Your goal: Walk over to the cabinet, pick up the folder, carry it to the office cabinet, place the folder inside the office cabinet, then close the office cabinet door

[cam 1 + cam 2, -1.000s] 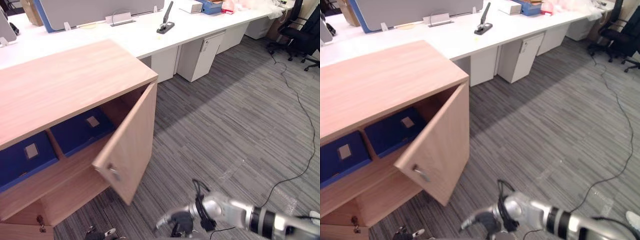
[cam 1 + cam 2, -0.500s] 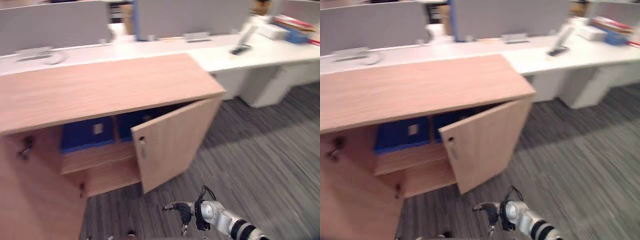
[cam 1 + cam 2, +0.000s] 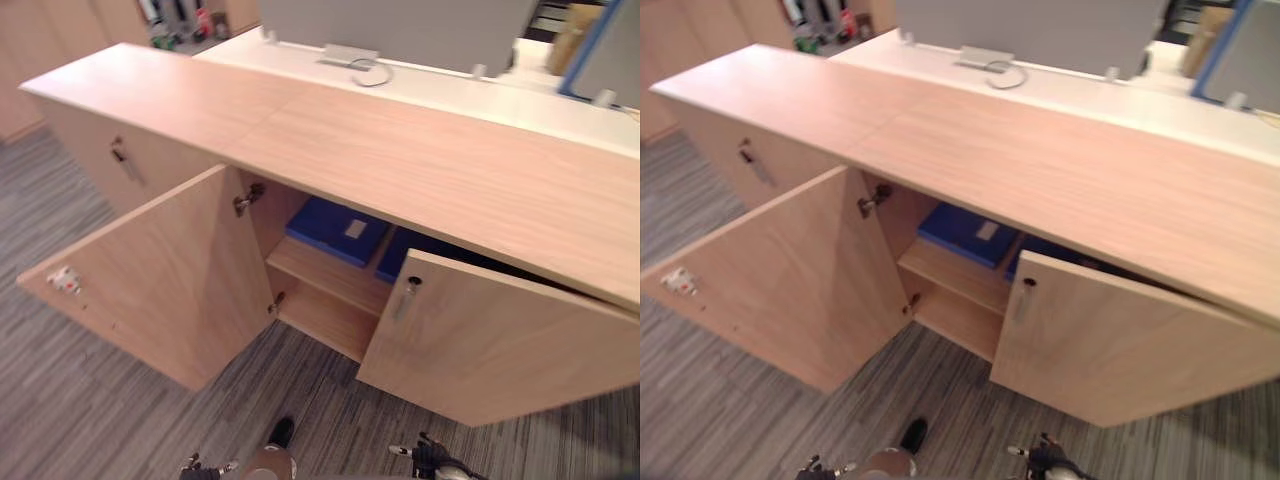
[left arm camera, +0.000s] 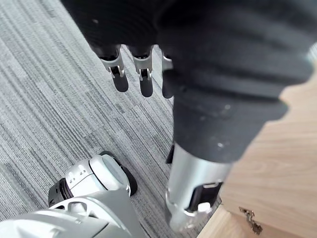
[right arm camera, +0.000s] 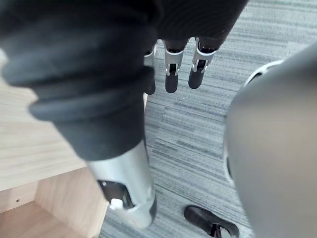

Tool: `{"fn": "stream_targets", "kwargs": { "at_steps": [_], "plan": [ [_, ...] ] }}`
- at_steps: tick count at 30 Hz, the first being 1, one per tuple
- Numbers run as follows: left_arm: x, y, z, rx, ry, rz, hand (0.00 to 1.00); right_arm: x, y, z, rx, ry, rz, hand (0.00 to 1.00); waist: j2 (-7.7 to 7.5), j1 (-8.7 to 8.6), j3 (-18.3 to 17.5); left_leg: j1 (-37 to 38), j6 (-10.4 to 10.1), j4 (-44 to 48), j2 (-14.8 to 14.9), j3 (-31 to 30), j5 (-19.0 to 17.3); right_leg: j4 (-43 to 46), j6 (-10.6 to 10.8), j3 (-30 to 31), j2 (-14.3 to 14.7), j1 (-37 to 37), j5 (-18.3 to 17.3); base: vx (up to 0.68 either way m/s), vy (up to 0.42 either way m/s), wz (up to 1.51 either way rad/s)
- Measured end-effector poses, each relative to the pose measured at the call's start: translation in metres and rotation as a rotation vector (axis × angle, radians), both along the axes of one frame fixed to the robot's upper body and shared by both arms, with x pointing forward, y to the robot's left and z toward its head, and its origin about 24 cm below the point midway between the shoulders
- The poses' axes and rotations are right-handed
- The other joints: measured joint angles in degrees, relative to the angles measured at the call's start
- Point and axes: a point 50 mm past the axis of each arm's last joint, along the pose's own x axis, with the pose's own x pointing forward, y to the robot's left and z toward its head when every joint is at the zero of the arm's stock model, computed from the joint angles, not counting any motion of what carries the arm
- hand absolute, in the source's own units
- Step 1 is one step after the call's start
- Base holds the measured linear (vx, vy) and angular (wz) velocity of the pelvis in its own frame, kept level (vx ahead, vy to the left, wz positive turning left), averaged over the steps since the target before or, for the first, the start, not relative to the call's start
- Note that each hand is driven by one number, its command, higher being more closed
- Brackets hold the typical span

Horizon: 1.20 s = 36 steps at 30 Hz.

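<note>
Camera swung left; blue folder (image 3: 338, 228) shelved, well apart from both hands' slack fingers (image 4: 145, 85) (image 5: 171, 82).

The cabinet (image 3: 400, 150) is reached through the gap between its doors: the left door (image 3: 160, 285) is swung wide, the right door (image 3: 500, 345) half open and narrowing it. Inside the cabinet, the shelf (image 3: 325, 278) is taken by blue folders (image 3: 335, 228); room is left beneath.
</note>
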Motion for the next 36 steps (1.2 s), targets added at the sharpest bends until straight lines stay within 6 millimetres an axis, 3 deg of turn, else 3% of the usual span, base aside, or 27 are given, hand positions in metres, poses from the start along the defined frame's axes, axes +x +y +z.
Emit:
{"fn": "stream_targets", "kwargs": {
  "at_steps": [2,3,4,6,7,8,10,13,14,18,23,27,30,32,34,36],
  "plan": [
    [0.003,0.004,0.002,0.008,-0.013,-0.001,0.00,-0.003,0.001,-0.001,0.013,0.002,-0.043,0.00,-1.08,-0.06,0.67,-1.00,2.35,-0.51,-0.58,6.58,2.63,-0.98,-0.10,-3.21,-0.48,1.11,0.06,0.07,-0.070,0.85],
    [0.005,0.004,0.002,0.010,-0.014,-0.018,0.00,-0.003,0.001,-0.001,0.020,0.001,-0.072,0.00,-1.55,-0.12,1.13,-2.09,4.71,0.55,0.08,16.26,1.85,-1.36,-0.26,-4.84,-0.67,1.24,0.14,0.03,0.045,0.56],
    [0.010,0.008,0.004,0.020,-0.019,-0.031,0.00,-0.004,0.002,-0.001,0.026,-0.001,-0.092,0.00,-2.06,-0.18,1.76,-4.89,7.29,10.00,1.96,27.54,-4.00,-1.10,-0.30,-6.07,-1.53,1.97,0.12,0.05,0.060,0.49],
    [0.006,0.007,0.002,0.020,-0.003,-0.048,0.00,-0.007,-0.001,-0.001,0.023,0.008,-0.114,0.00,-1.87,-0.27,1.87,-5.46,8.44,20.29,4.34,36.54,-9.60,-1.10,-0.19,-6.71,-2.23,3.61,0.06,0.11,0.078,0.30],
    [0.005,0.005,0.002,0.018,0.003,-0.074,0.00,-0.006,-0.003,-0.001,0.019,0.005,-0.116,0.00,-1.25,-0.70,1.53,-5.36,9.06,19.65,4.38,39.17,-10.84,-1.00,0.30,-7.66,-2.08,3.90,-0.24,0.14,0.115,0.46],
    [0.007,0.008,0.003,0.025,0.003,-0.090,0.00,-0.005,-0.002,-0.001,0.024,0.001,-0.132,0.00,-1.13,-1.15,1.41,-4.98,9.75,16.70,3.28,38.90,-10.39,-1.03,0.76,-8.12,-2.51,3.39,-0.59,0.13,0.138,0.69],
    [0.006,0.013,0.003,0.017,0.001,-0.070,0.00,-0.007,0.003,-0.002,0.063,-0.001,-0.222,0.00,-2.97,-1.52,1.26,-1.79,10.84,4.07,-2.23,36.51,-3.14,-4.08,-0.55,-8.42,-3.43,2.90,-0.11,0.05,0.068,0.84],
    [0.004,0.011,0.003,-0.029,-0.029,0.049,0.00,-0.009,-0.001,-0.002,0.104,-0.024,-0.377,0.00,-2.01,-1.45,1.59,1.92,11.06,-6.25,-5.14,34.10,2.29,-4.54,-0.64,-8.66,-3.80,3.08,-0.03,0.02,0.038,0.65],
    [-0.003,0.011,0.002,-0.059,-0.055,0.173,0.00,-0.007,-0.004,-0.001,0.119,-0.053,-0.454,0.00,-1.56,-1.50,1.62,4.71,10.90,-11.60,-6.01,32.96,4.81,-4.61,-0.51,-9.39,-3.98,3.80,0.05,0.02,0.037,0.27],
    [0.014,0.017,0.016,-0.053,-0.203,0.290,0.00,-0.008,-0.004,-0.001,0.120,-0.066,-0.479,0.00,-1.49,-1.40,1.46,4.82,10.93,-11.85,-6.73,31.46,4.93,-5.00,-0.50,-11.01,-4.15,4.91,0.03,-0.01,0.020,0.24],
    [0.035,0.053,0.049,0.063,-0.410,0.391,0.00,-0.010,-0.005,-0.001,0.107,-0.058,-0.445,0.00,-1.11,-1.56,0.60,5.52,11.14,-11.89,-6.75,31.81,4.40,-7.02,-0.68,-10.79,-3.68,6.26,0.41,0.01,-0.007,-0.05],
    [0.029,0.091,0.062,0.178,-0.416,0.465,0.00,-0.016,-0.007,-0.002,0.109,-0.044,-0.442,0.00,-1.12,-1.82,0.16,6.81,11.02,-11.90,-6.59,33.88,2.85,-8.91,-1.08,-8.84,-3.59,7.27,1.05,0.04,-0.021,-0.27],
    [0.029,0.126,0.078,0.279,-0.383,0.417,0.00,-0.023,-0.012,-0.003,0.125,-0.039,-0.508,0.00,-1.10,-1.66,0.14,8.90,10.59,-11.90,-6.01,35.71,1.44,-9.40,-2.38,-6.13,-3.22,8.56,2.06,0.07,-0.027,-0.33],
    [0.035,0.152,0.093,0.358,-0.365,0.374,0.00,-0.027,-0.014,-0.003,0.134,-0.035,-0.527,0.00,-0.69,-1.64,-0.43,9.76,9.96,-11.89,-5.05,36.64,0.67,-9.73,-3.73,-4.89,-2.44,8.75,3.05,0.07,-0.041,-0.36],
    [0.054,0.183,0.119,0.438,-0.371,0.323,0.00,-0.029,-0.018,-0.003,0.139,-0.044,-0.571,0.00,-0.70,-1.58,-0.85,10.64,9.46,-11.87,-3.97,38.17,0.16,-9.51,-3.86,-3.17,-1.86,8.60,3.80,0.06,-0.042,-0.37],
    [0.069,0.197,0.135,0.472,-0.383,0.290,0.00,-0.031,-0.024,-0.002,0.135,-0.053,-0.600,0.00,-0.72,-1.68,-1.10,11.50,9.02,-11.84,-3.33,39.27,-0.42,-9.11,-3.93,-1.96,-1.61,8.47,4.09,0.05,-0.021,-0.40]
  ]
}}
